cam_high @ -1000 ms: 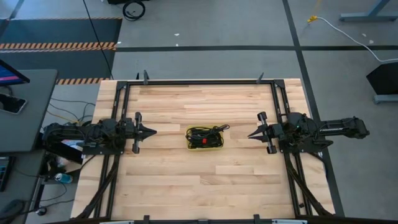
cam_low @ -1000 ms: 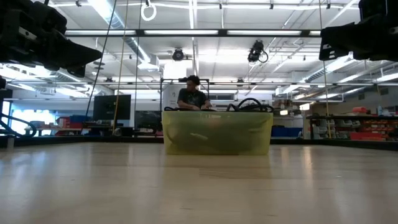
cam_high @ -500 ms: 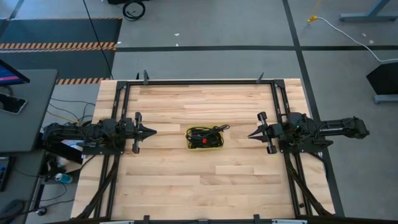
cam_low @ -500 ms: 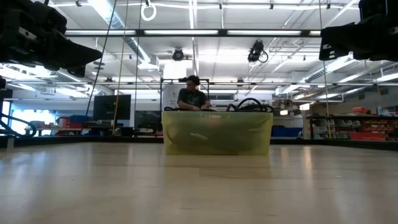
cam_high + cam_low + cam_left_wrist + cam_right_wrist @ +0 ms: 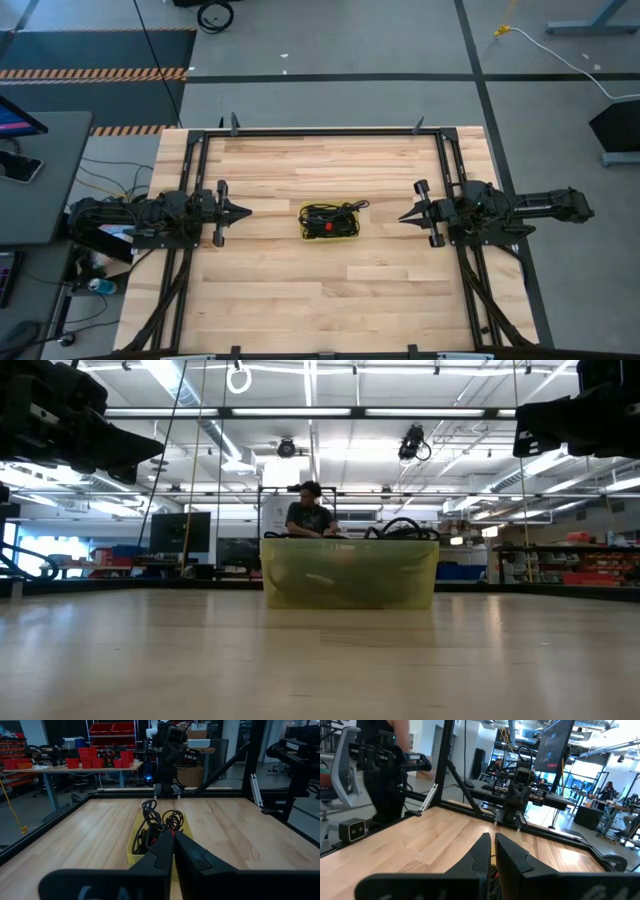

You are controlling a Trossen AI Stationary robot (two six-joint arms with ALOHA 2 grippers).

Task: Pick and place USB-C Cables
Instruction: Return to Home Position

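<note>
A small yellow tray (image 5: 304, 237) sits at the middle of the wooden table and holds a tangle of thin black USB-C cables (image 5: 330, 217) with a red spot among them. In the low view the tray (image 5: 350, 573) stands on the tabletop with cable loops (image 5: 405, 528) rising over its rim. My left gripper (image 5: 247, 211) hovers at the table's left, shut, pointing level at the tray. My right gripper (image 5: 401, 218) hovers at the right, shut, pointing level at the tray. The left wrist view shows the cables (image 5: 157, 822) beyond my shut fingers (image 5: 173, 836).
A black metal frame (image 5: 320, 131) runs along the table's far edge and down both sides. Bare wood lies all around the tray. A person (image 5: 310, 512) sits beyond the table's far side. Shelves and benches fill the room behind.
</note>
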